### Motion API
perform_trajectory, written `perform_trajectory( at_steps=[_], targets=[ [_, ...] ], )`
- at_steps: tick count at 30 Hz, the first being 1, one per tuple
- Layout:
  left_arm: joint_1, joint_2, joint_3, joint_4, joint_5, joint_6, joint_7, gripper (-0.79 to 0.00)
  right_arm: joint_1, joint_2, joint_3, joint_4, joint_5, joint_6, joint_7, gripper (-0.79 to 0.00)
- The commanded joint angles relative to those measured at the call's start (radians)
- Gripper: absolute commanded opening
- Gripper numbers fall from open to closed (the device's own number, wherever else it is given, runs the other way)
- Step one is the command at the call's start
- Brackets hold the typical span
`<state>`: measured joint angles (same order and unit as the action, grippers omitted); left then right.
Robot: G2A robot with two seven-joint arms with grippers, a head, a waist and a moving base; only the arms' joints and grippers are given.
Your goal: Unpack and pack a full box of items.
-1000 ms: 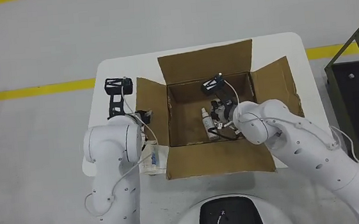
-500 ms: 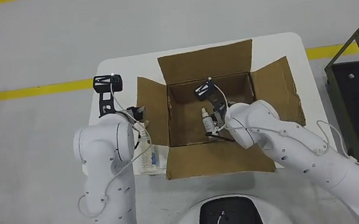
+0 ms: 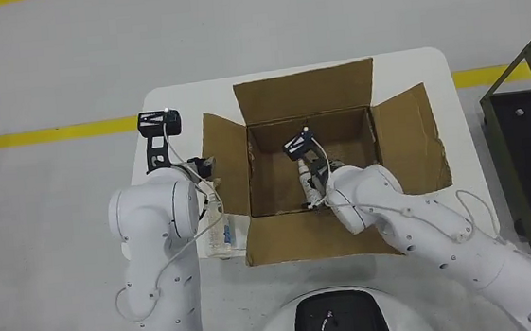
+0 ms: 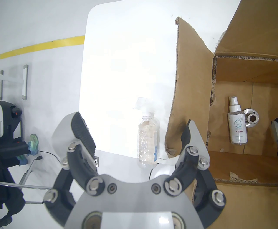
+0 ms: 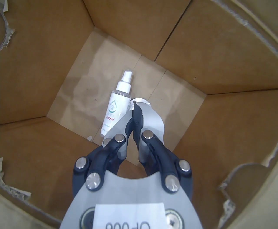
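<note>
down in the box (image 3: 306, 91), right jaws closed, empty, near spray bottle (image 5: 116, 108); left jaws spread above water bottle (image 4: 147, 141).

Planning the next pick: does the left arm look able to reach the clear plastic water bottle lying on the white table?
Probably yes: the left gripper, open, points at the clear plastic water bottle, nothing between; only the cardboard box's flap stands close beside.

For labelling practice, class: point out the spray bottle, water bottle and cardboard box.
spray bottle (image 4: 237, 128), left wrist view, label.
water bottle (image 4: 147, 142), left wrist view, body.
cardboard box (image 4: 191, 86), left wrist view, side flap.
</note>
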<state>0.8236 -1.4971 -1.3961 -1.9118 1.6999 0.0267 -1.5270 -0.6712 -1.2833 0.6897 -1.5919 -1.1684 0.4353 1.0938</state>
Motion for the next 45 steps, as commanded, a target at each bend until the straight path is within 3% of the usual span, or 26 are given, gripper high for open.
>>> perform_trajectory(
  at_steps=[1, 4, 7, 9, 11, 26, 30, 38, 45],
  targets=[
    [0.0, 0.0, 0.0, 0.0, 0.0, 0.0, 0.0, 0.0, 0.017, -0.019, -0.033, 0.02, -0.012, 0.041, 0.025, -0.785],
    [0.0, 0.0, 0.0, 0.0, 0.0, 0.0, 0.0, 0.0, 0.058, -0.05, -0.084, 0.065, -0.056, 0.088, 0.056, -0.785],
    [0.0, 0.0, 0.0, 0.0, 0.0, 0.0, 0.0, 0.0, 0.091, -0.08, -0.108, 0.121, -0.051, 0.115, 0.075, -0.606],
    [0.0, 0.0, 0.0, 0.0, 0.0, 0.0, 0.0, 0.0, 0.104, -0.097, -0.115, 0.153, -0.042, 0.125, 0.078, -0.6],
    [0.0, 0.0, 0.0, 0.0, 0.0, 0.0, 0.0, 0.0, 0.11, -0.11, -0.118, 0.178, -0.027, 0.118, 0.072, -0.483],
    [0.0, 0.0, 0.0, 0.0, 0.0, 0.0, 0.0, 0.0, 0.1, -0.167, -0.096, 0.285, -0.019, 0.111, 0.057, -0.422],
    [0.0, 0.0, 0.0, 0.0, 0.0, 0.0, 0.0, 0.0, 0.088, -0.176, -0.076, 0.293, -0.002, 0.096, 0.037, -0.348],
    [0.0, 0.0, 0.0, 0.0, 0.0, 0.0, 0.0, 0.0, 0.06, -0.189, -0.03, 0.317, 0.029, 0.079, 0.005, -0.397],
    [0.0, 0.0, 0.0, 0.0, 0.0, 0.0, 0.0, 0.0, 0.048, -0.198, -0.006, 0.329, 0.01, 0.076, 0.006, -0.379]
  ],
)
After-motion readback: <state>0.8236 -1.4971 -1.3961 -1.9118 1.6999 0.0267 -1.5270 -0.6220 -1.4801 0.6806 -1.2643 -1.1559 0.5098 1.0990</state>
